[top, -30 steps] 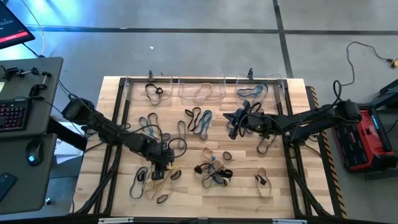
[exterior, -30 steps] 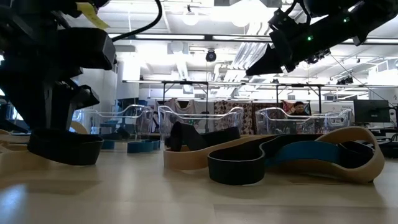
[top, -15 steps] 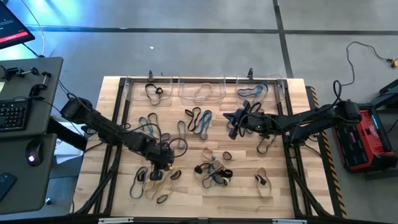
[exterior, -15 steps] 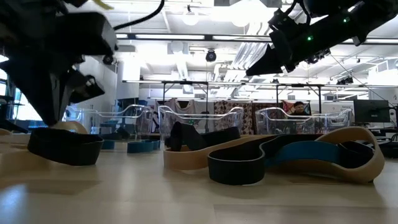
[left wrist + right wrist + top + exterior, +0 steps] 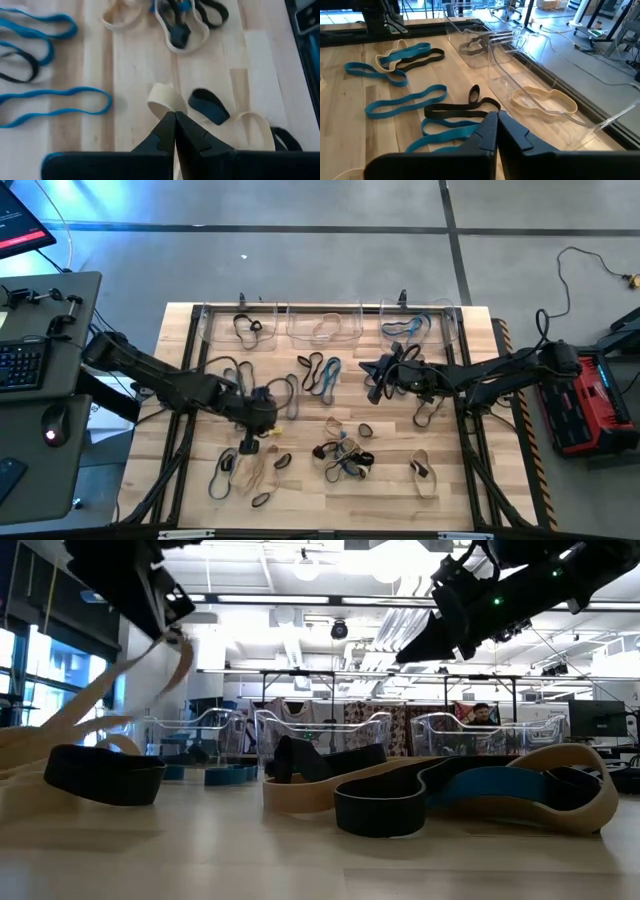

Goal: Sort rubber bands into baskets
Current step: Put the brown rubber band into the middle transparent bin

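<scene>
A thin tan rubber loop [image 5: 167, 102] now hangs from the left gripper [image 5: 250, 442], whose fingers have snapped together on it and risen from the cluster near the wooden table's [image 5: 470, 480] front-left corner; a second ago they stood spread low over that pile. In the low view the band trails as a pale ribbon up from the tabletop. That looks like a secured pick, so the carry to the tan bin is the next step.

Three clear plastic rectangular baskets [image 5: 325, 323] line the table's far edge: the left one holds black bands, the middle tan, the right blue. Loose black, tan and blue rubber bands [image 5: 318, 373] lie across the table in overlapping clusters, roughly twenty, too tangled for an exact count by colour.

The right gripper [image 5: 372, 392] hovers near the right basket, over the table's right half, fingers pressed together on nothing visible.
</scene>
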Tool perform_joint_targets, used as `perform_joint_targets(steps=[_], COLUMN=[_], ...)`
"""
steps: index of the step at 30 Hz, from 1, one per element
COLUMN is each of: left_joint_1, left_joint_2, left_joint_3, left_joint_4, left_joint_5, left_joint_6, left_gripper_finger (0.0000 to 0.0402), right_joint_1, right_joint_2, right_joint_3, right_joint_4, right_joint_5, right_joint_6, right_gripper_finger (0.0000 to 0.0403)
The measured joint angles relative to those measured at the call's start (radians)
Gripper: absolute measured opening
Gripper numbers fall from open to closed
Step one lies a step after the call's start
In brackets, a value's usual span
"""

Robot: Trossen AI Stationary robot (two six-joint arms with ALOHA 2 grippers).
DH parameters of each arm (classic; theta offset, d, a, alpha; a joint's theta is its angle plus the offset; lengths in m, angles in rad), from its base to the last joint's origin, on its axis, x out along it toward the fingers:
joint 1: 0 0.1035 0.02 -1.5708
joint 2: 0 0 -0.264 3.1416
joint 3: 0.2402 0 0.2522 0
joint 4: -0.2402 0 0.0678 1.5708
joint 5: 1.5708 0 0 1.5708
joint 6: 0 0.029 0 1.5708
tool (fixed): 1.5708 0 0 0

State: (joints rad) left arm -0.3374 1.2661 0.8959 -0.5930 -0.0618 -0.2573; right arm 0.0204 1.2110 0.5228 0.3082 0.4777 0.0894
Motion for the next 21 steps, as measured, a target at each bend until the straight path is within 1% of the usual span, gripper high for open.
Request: perform_joint_targets(steps=[5, 10, 14, 21], left_joint_1=[0.021, 0.096, 0.183, 0.364], left_joint_2=[-0.063, -0.086, -0.082, -0.064], left_joint_3=[0.001, 0.043, 0.094, 0.177], left_joint_4=[-0.012, -0.013, -0.006, 0.016], left_joint_5=[-0.036, -0.055, -0.065, -0.082], left_joint_6=[0.025, 0.087, 0.162, 0.292], left_gripper_finger=[0.0000, 0.0000, 0.0000, 0.0000], right_joint_1=[0.000, 0.000, 0.000, 0.000], right_joint_2=[0.000, 0.000, 0.000, 0.000], right_joint_3=[0.000, 0.000, 0.000, 0.000], right_joint_4=[0.000, 0.002, 0.005, 0.005], right_joint_5=[-0.018, -0.017, -0.017, -0.017], right_joint_6=[0.000, 0.000, 0.000, 0.003], right_gripper_finger=[0.0000, 0.0000, 0.0000, 0.0000])
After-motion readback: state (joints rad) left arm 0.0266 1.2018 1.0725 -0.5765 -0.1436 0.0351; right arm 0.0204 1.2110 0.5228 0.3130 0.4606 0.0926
